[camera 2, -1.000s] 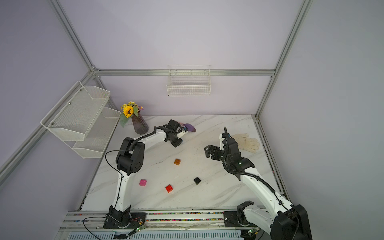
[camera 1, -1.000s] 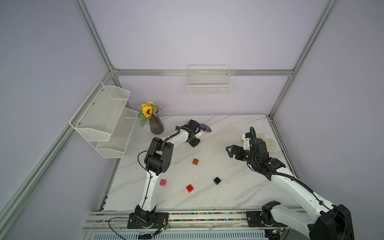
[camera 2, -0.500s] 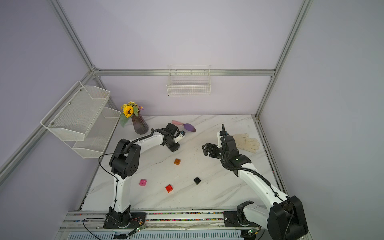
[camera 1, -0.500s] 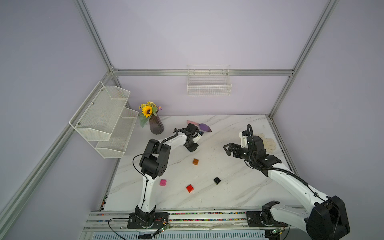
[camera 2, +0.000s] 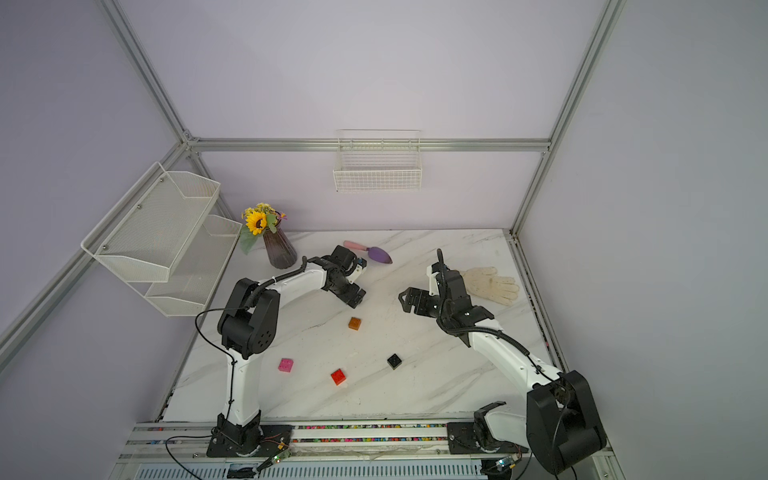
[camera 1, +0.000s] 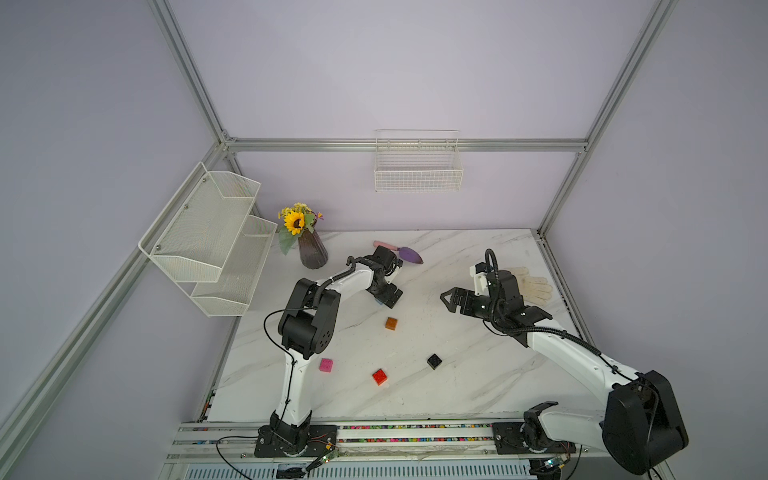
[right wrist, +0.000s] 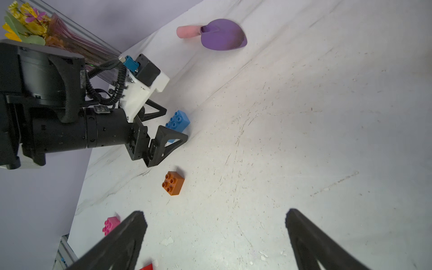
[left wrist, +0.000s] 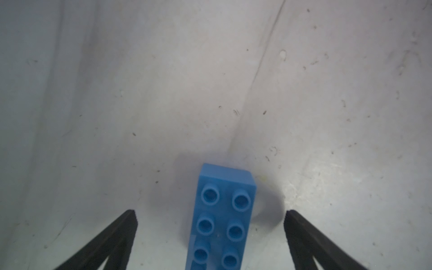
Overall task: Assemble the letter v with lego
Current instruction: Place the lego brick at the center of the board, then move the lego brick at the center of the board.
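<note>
- Lying nearest, apart on the table [camera 1: 478, 395]: red brick [camera 1: 379, 376], pink brick [camera 1: 326, 365] to its left, black brick [camera 1: 434, 361] to its right.
- Orange brick [camera 1: 390, 323] sits farther in, alone.
- Left gripper [left wrist: 210, 211], fingers spread, straddles the blue brick [right wrist: 178, 119] lying flat, untouched.
- Right gripper [right wrist: 214, 211], spread and empty, hovers at right.
- Trowel [camera 1: 405, 252] lies farthest.

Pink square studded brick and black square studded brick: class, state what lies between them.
A red square studded brick lies between the pink brick and the black brick, touching neither; both top views show it.
</note>
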Robot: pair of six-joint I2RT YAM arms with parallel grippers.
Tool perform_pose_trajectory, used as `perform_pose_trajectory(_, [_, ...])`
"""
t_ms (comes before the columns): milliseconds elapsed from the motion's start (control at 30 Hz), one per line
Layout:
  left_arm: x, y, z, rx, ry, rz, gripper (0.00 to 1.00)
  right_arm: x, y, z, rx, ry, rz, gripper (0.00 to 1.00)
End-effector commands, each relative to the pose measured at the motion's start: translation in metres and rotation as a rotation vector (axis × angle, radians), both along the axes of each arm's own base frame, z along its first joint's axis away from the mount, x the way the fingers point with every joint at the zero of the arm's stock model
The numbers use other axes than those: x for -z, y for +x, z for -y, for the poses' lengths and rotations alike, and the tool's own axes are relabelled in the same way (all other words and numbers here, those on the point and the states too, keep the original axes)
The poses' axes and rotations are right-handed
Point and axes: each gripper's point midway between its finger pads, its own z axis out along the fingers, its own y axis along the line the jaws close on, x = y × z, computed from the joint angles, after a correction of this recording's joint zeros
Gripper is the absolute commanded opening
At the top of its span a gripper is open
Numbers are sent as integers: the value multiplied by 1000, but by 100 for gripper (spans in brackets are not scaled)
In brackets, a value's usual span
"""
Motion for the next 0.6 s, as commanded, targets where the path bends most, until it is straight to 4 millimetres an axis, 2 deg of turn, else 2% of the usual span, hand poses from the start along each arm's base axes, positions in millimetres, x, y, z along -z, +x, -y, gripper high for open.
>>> perform_pose_trajectory(0, [-64,15,4,-108,-114,132,100,-14,1,-12,-52,54,59,97])
perform_pose_trajectory(100, [-78,6,2,-188,-186,137,100,-14,-1,-15,-74,60,57,97])
perform_pose_trajectory(200, [-83,-14,2,-249,-268,102,100,-11,0,-19,-104,53,47,97])
perform_pose_trajectory(267, [-85,-27,-7,-326,-307,102,100,-10,-1,-25,-134,62,36,97])
perform_pose_trajectory(400, [-80,-64,-7,-327,-388,30,100,-7,-2,-33,-174,65,22,97])
perform_pose_trajectory(567, [-57,-106,-39,-512,-322,-49,100,-3,-5,-42,-199,55,17,97])
